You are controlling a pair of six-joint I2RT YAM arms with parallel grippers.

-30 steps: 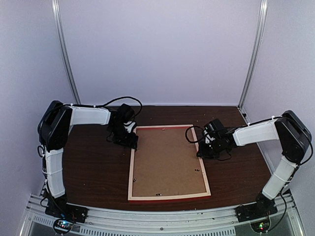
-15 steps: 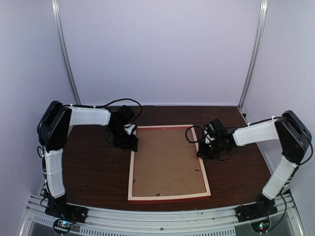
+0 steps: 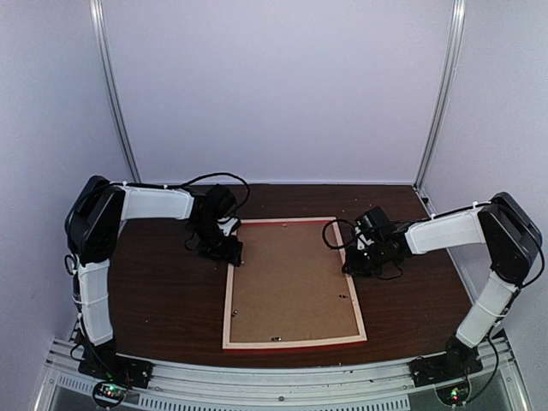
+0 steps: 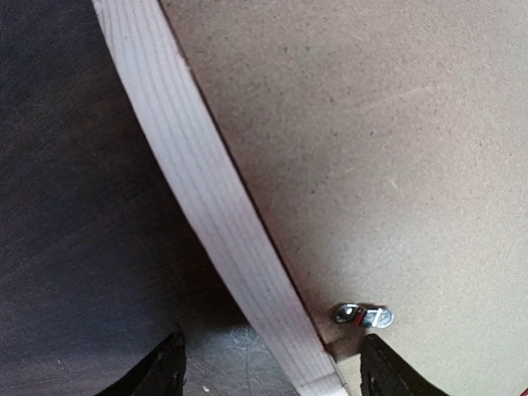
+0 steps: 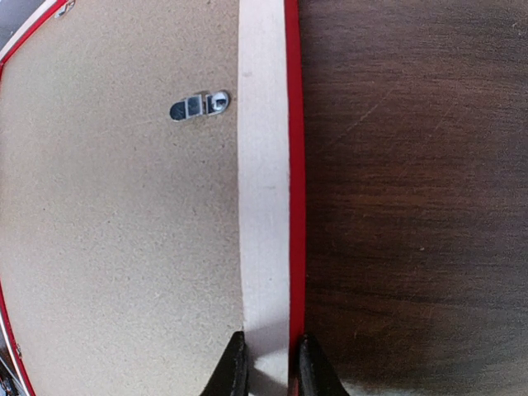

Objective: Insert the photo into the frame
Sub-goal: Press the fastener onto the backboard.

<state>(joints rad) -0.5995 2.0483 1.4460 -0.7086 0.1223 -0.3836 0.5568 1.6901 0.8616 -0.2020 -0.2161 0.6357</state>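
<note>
The frame (image 3: 229, 300) lies face down on the dark table, pale wood back up, red outer edge showing at the front. The plain brown backing board (image 3: 289, 278) fills it. The photo is hidden. My left gripper (image 3: 224, 250) is open, its jaws astride the left strip (image 4: 223, 223) of the frame, next to a small metal turn clip (image 4: 363, 315); one finger is over the table, the other over the board. My right gripper (image 3: 353, 257) is shut on the right strip (image 5: 264, 206) of the frame, one finger on each side.
More metal clips sit on the backing board, one near the right strip (image 5: 198, 106) and one at the front edge (image 3: 276, 338). Dark wooden table (image 3: 163, 300) surrounds the frame. Purple walls and metal posts enclose the space.
My left gripper has shifted slightly right and nearer along the frame's left strip. The right arm and the frame have not moved.
</note>
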